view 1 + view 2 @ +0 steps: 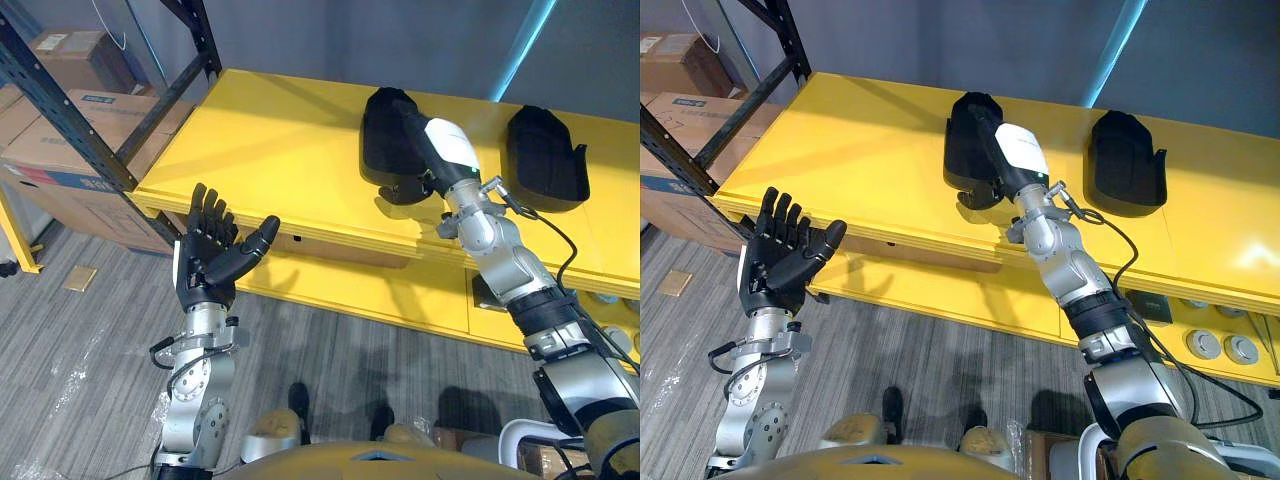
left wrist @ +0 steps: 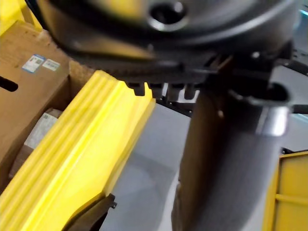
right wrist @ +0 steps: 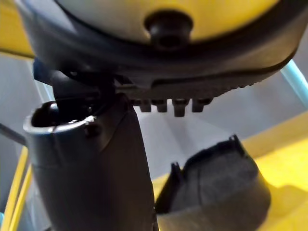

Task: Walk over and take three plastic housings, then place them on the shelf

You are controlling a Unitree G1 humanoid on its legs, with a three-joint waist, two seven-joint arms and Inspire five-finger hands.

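Here, the right hand [image 1: 447, 150] lies over the left housing [image 1: 382, 128] on the yellow shelf [image 1: 270, 140], its fingers spread open; the right housing [image 1: 545, 157] sits apart. The left hand [image 1: 205, 255] hangs nearer, fingers spread, empty. The housing is seemingly already released; next, a clean withdrawal of the right hand.

Yellow shelf [image 1: 270, 140], top deck: mid housing [image 1: 382, 135] and R-side housing [image 1: 545, 158], both black plastic, lying well apart, near rear edge.
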